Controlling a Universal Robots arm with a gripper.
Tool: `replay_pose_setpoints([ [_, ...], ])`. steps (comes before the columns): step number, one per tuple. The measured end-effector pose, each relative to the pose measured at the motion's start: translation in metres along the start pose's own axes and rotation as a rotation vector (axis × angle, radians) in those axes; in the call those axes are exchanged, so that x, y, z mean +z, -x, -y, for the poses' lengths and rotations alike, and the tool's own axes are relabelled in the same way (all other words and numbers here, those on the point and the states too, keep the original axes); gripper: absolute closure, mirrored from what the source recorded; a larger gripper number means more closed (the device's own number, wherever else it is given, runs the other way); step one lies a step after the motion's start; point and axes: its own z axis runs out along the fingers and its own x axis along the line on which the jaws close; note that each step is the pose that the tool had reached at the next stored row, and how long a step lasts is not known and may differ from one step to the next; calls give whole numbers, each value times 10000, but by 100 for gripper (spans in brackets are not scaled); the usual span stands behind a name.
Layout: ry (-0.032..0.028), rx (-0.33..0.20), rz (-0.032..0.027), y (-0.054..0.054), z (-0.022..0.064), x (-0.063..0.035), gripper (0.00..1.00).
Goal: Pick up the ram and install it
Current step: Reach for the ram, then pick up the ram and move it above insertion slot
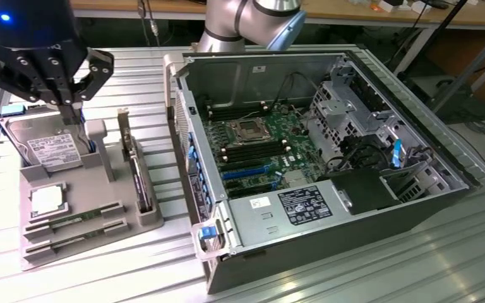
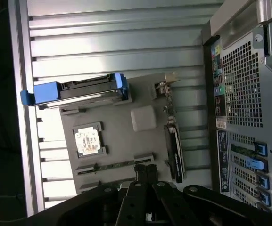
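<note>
End effector [image 1: 73, 118], pressed together on nothing, hovers above the tray [image 1: 95, 189]; approach step: gripping the ram [image 2: 116, 165] calls for spreading first.

A robotics lab or workshop: ribbed metal bench [image 1: 394, 271], opened computer tower [image 1: 327, 247], wooden desks [image 1: 343, 17] behind.

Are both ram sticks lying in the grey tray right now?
Yes, one ram stick and the other ram stick lie side by side in slots of the grey tray.
</note>
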Motion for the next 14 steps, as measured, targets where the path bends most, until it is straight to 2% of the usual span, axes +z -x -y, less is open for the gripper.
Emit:
replay_pose_setpoints([
  [3,1,-2,9,-125,35,-6,89],
  [14,1,-4,7,-134,37,-7,89],
])
